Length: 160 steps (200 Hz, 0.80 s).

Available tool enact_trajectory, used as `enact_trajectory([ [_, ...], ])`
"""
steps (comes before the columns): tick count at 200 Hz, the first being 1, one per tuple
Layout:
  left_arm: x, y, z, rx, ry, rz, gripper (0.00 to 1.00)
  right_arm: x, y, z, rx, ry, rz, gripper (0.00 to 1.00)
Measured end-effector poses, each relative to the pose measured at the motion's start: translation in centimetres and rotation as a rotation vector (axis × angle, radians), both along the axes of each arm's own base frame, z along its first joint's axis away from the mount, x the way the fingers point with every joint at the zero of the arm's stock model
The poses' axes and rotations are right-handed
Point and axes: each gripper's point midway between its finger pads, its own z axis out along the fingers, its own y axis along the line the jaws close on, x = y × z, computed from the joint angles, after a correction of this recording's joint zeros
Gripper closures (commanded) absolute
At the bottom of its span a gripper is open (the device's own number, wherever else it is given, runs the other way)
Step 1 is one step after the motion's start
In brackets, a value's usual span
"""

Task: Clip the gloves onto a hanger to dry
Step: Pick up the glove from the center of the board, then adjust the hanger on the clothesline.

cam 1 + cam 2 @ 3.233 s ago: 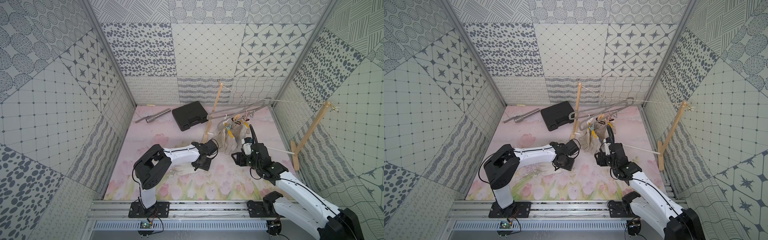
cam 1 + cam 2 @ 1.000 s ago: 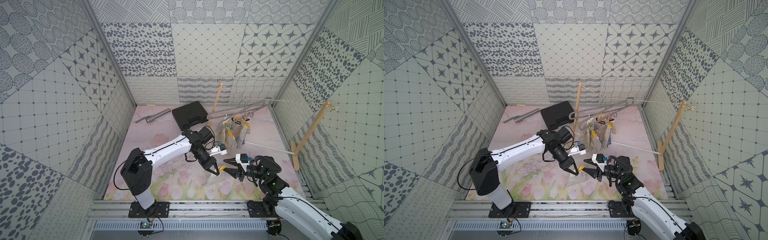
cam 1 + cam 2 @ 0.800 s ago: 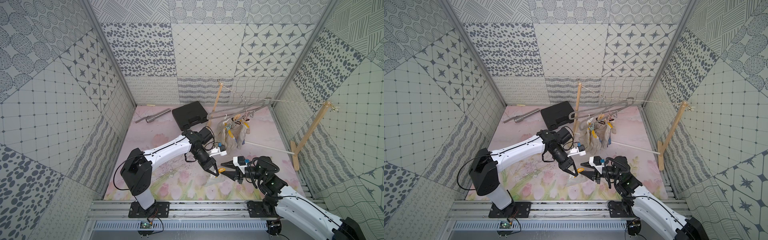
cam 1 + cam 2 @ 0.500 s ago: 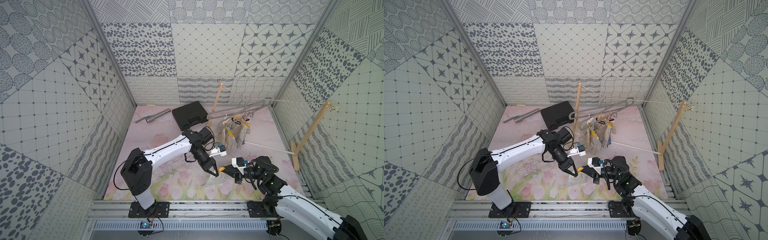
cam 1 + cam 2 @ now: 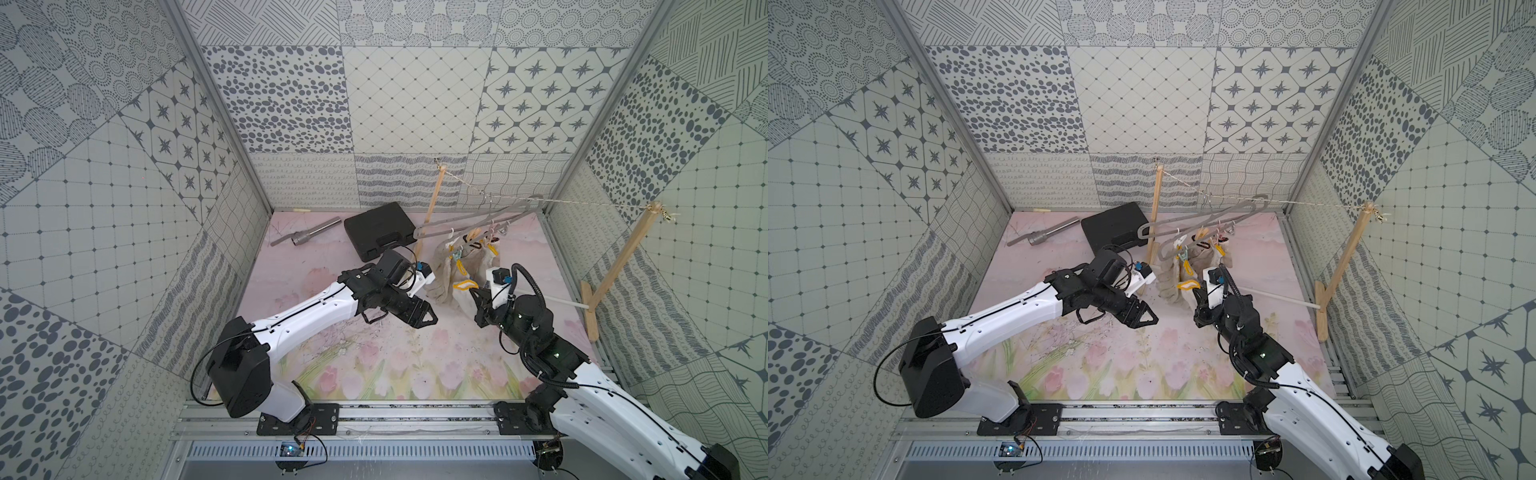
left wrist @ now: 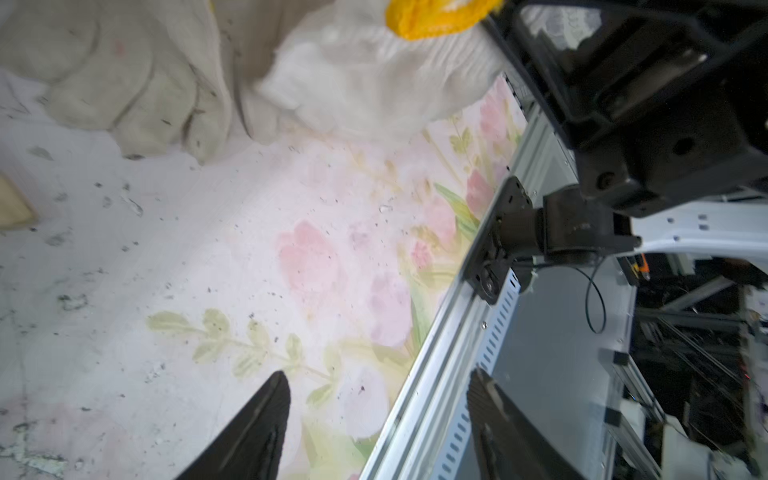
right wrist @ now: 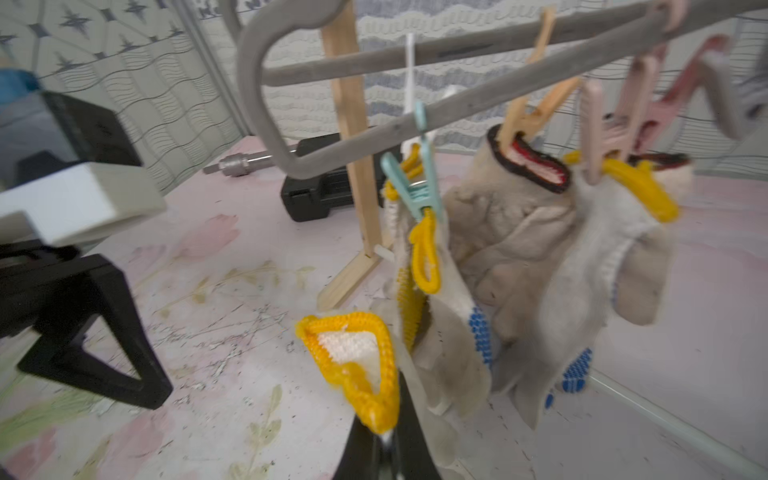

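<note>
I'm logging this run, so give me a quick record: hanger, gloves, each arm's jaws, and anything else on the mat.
Hanger: hanging, by wooden post
Clipped gloves: several, on pegs
Right jaws: shut on yellow-cuffed glove
Left jaws: open, empty
Also there: black case, metal tube

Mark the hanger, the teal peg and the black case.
hanger [image 7: 478,46]: right wrist view, upper grey bar.
teal peg [image 7: 419,193]: right wrist view, clip body.
black case [image 5: 380,228]: a top view, lid centre.

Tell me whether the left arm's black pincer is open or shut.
Open. The left pincer, seen from its wrist camera, has its black fingers well apart, nothing gripped between them.
</note>
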Motion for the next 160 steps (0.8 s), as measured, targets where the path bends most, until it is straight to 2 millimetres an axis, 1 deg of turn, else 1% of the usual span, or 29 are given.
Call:
enact_trajectory([
  [21, 1.3, -2.1, 1.7, -0.029, -0.100, 0.037, 0.32, 0.9, -3.3, 0.8, 0.003, 0.044, -0.179, 1.00],
  [42, 2.5, -4.6, 3.8, -0.080, -0.192, 0.062, 0.34, 1.3, -6.3, 1.9, 0.029, 0.067, -0.319, 1.00],
  [59, 3.4, -6.6, 5.3, -0.122, -0.249, 0.078, 0.36, 1.3, -8.3, 2.0, 0.054, 0.091, -0.402, 1.00],
  [85, 4.7, -10.0, 7.5, -0.185, -0.323, 0.098, 0.38, 0.7, -11.6, 1.5, 0.090, 0.128, -0.519, 1.00],
  [110, 5.7, -12.9, 9.1, -0.238, -0.386, 0.123, 0.38, -0.1, -14.5, 1.9, 0.133, 0.119, -0.614, 1.00],
  [126, 6.5, -14.5, 10.1, -0.270, -0.413, 0.149, 0.38, -0.3, -15.9, 2.1, 0.157, 0.118, -0.656, 1.00],
  [137, 7.2, -15.7, 10.6, -0.290, -0.428, 0.172, 0.38, -0.2, -16.4, 2.4, 0.174, 0.114, -0.668, 1.00],
  [160, 8.7, -17.7, 11.4, -0.319, -0.451, 0.226, 0.37, 0.5, -16.4, 2.2, 0.204, 0.130, -0.640, 1.00],
])
